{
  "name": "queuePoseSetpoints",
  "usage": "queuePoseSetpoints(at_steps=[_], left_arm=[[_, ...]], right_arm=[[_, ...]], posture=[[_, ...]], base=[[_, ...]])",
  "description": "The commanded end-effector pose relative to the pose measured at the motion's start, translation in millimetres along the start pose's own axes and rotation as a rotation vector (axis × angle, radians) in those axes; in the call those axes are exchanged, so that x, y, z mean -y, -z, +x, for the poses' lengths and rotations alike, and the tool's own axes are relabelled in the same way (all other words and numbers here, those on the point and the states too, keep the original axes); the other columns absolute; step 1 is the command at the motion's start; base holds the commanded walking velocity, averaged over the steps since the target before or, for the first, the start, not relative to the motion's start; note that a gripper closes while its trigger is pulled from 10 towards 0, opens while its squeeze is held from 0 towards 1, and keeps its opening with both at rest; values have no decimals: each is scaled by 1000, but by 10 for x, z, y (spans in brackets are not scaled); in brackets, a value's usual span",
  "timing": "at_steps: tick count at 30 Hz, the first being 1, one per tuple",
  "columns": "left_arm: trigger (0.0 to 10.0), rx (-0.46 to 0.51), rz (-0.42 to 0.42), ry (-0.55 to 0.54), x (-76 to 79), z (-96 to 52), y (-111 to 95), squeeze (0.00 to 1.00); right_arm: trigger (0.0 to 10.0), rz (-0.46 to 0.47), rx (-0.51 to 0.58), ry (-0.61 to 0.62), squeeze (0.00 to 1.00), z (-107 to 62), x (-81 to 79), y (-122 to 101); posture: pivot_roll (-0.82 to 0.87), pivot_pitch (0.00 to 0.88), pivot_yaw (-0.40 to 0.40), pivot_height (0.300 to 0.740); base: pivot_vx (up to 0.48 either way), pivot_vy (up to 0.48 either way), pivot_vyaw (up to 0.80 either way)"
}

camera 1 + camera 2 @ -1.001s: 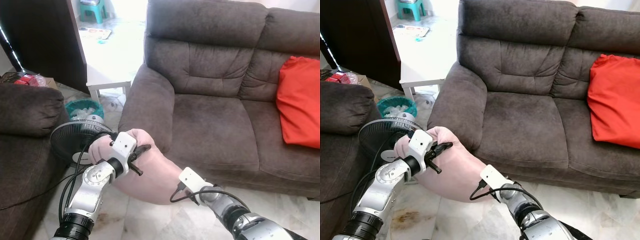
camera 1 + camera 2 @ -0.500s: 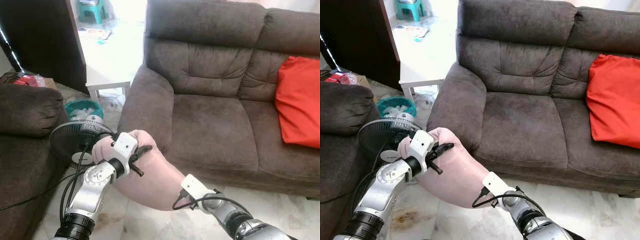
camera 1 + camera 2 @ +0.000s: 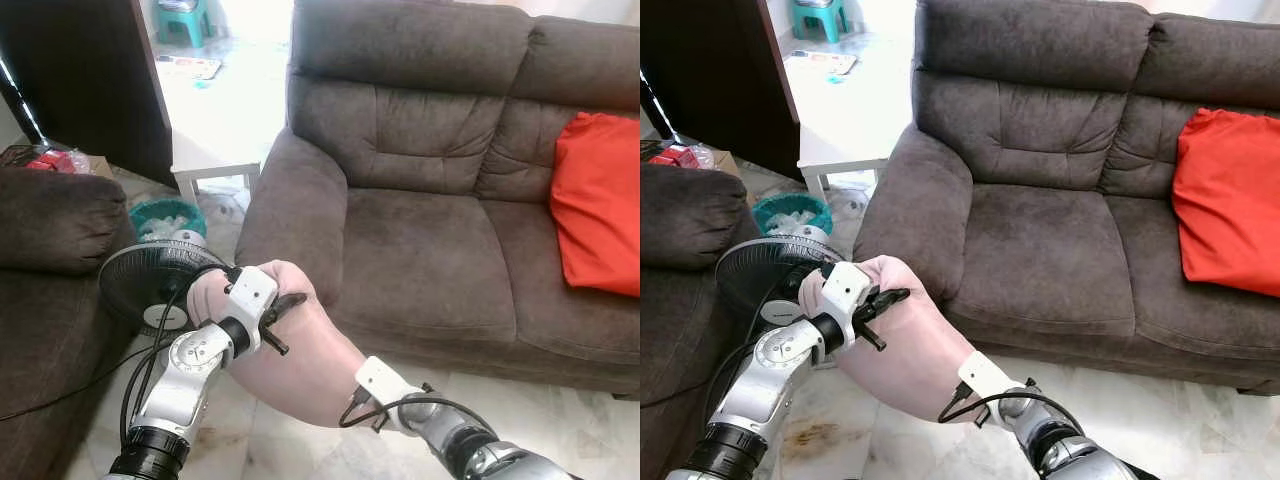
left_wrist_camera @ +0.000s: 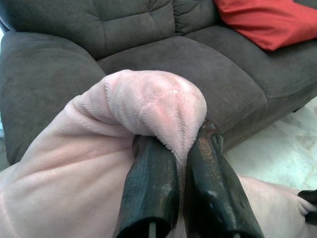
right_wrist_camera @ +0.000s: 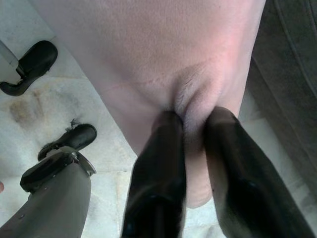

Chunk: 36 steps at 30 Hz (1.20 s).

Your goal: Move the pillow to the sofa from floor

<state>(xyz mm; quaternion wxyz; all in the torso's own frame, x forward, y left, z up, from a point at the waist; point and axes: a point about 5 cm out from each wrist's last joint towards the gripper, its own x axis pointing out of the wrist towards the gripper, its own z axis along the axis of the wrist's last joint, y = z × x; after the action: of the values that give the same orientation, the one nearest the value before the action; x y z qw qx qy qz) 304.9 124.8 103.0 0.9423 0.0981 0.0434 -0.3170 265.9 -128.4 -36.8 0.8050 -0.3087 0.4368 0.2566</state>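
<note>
A pale pink pillow [image 3: 300,350] hangs off the floor in front of the dark brown sofa [image 3: 430,250], level with the front of its left armrest. My left gripper [image 3: 282,305] is shut on the pillow's upper corner [image 4: 163,106]. My right gripper [image 5: 193,121] is shut on a fold of the pillow's lower edge. In the head views the right wrist [image 3: 385,395] sits at the pillow's low right end. A red cushion [image 3: 597,205] lies on the sofa's right seat.
A black floor fan [image 3: 150,285] stands just left of the pillow with its cable trailing on the tiles. A second dark sofa [image 3: 50,260] is at the left. A white low table [image 3: 215,150] and a teal basket [image 3: 168,215] stand behind the fan.
The right wrist has dropped slightly lower at the pillow's low end, and the pillow has stretched and sagged a little. The left gripper has barely moved.
</note>
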Motion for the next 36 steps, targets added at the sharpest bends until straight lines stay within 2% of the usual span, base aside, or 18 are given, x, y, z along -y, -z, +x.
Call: queuePoseSetpoints(at_steps=[1,14,17,18,21,22,24,26,29,31,33,36], left_arm=[[10000,102,46,2,-22,40,-263,0],[10000,96,49,-1,-31,36,-255,0],[10000,92,49,-3,-33,32,-240,0],[10000,91,49,-4,-33,31,-236,0],[10000,75,57,-15,-37,19,-191,0],[10000,68,60,-21,-38,13,-168,0],[10000,-9,89,-31,-31,-18,-16,0],[10000,-32,102,-28,-21,-30,35,0],[10000,-66,124,-60,-21,-43,100,0],[10000,-71,128,-67,-23,-43,106,0],[10000,-70,147,-141,-53,-46,99,0],[10000,-23,151,-212,-65,-38,24,0]], right_arm=[[0,3,-18,5,0,1,2,63],[0,13,-27,30,0,-14,70,227],[0,23,-64,41,0,-45,53,619],[0,24,-67,44,0,-49,45,660],[0,93,-72,74,0,-91,56,881],[0,137,-66,88,0,-108,68,942],[0,291,-22,141,0,-151,139,1037],[0,329,-2,159,0,-165,173,1048],[0,466,94,207,0,-186,293,961],[0,487,112,214,0,-187,312,934],[0,571,238,258,0,-213,493,704],[0,603,360,259,0,-239,616,441]], posture=[[221,0,-110,740],[218,0,-110,740],[217,0,-110,740],[217,0,-110,740],[217,1,-110,740],[217,1,-110,740],[216,2,-110,740],[212,3,-110,740],[209,2,-111,740],[209,2,-111,740],[203,2,-113,740],[201,0,-114,740]], base=[[0,0,0],[0,0,0],[0,0,0],[0,0,0],[0,0,0],[0,0,0],[0,0,0],[0,0,0],[0,0,0],[0,0,0],[0,0,0],[0,0,0]])
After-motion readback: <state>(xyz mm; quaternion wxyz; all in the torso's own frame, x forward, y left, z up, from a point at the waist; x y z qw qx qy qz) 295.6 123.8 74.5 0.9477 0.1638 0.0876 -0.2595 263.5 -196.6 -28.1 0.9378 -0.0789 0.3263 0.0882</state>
